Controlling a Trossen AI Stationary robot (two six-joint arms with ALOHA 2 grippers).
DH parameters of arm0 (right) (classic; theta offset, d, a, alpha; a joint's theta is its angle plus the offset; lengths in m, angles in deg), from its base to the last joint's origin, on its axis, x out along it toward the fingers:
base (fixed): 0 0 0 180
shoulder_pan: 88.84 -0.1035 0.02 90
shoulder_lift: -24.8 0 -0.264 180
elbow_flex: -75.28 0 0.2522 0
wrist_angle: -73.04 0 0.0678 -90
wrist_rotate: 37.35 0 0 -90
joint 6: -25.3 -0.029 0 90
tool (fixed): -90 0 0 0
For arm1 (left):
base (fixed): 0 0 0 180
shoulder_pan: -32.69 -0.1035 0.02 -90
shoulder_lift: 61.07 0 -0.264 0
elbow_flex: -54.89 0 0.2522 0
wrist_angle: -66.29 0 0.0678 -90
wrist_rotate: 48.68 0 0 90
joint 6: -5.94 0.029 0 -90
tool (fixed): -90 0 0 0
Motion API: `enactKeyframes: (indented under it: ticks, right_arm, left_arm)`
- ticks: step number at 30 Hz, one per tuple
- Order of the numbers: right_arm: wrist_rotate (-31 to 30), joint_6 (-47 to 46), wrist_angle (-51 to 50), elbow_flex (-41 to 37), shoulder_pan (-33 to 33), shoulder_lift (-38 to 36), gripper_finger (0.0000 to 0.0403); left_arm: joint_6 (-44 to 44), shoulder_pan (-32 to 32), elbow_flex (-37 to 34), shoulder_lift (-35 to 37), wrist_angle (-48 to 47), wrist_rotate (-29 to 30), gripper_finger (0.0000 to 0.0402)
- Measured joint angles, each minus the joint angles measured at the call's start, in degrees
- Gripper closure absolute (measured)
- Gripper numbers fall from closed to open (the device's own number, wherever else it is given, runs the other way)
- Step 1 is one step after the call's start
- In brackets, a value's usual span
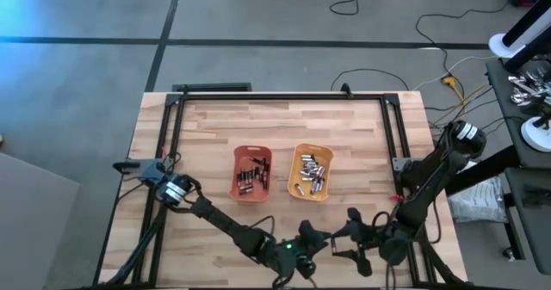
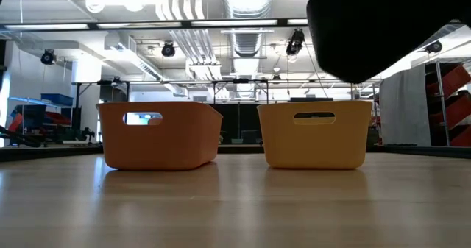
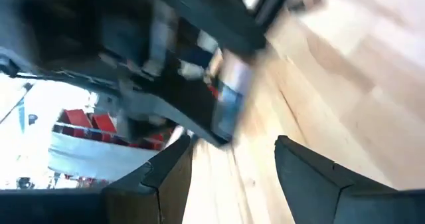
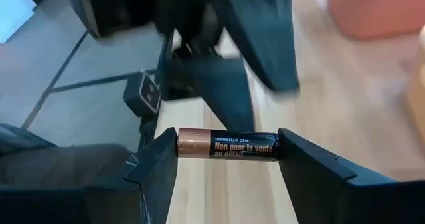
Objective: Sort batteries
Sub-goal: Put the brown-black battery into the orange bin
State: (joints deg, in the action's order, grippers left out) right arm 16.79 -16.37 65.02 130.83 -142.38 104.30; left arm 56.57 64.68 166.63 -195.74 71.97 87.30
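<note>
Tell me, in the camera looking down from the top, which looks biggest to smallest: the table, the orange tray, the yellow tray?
1. Table, by far the biggest.
2. Orange tray and yellow tray: they look about alike, so I can't rank them.

orange tray [image 1: 252, 173], yellow tray [image 1: 311, 171], wooden table [image 1: 207, 126]
</note>
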Motion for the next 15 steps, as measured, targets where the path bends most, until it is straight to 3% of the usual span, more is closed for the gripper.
enactKeyframes:
  ticks: [3,7,15]
  right_arm:
    - [-0.17,2.78,0.15,-0.84,0.18,-3.52,0.018]
    - [-0.31,3.43,0.17,-1.96,0.33,-6.03,0.0179]
    - [1.52,4.92,3.19,-2.69,2.65,-3.83,0.0179]
  left_arm:
    - [-2.84,-0.07,2.66,0.0,-5.99,0.17,0.0209]
    - [-8.42,0.15,5.55,0.0,-5.53,0.01,0.0209]
    - [-4.0,-0.61,8.41,-2.01,-6.03,-3.99,0.0209]
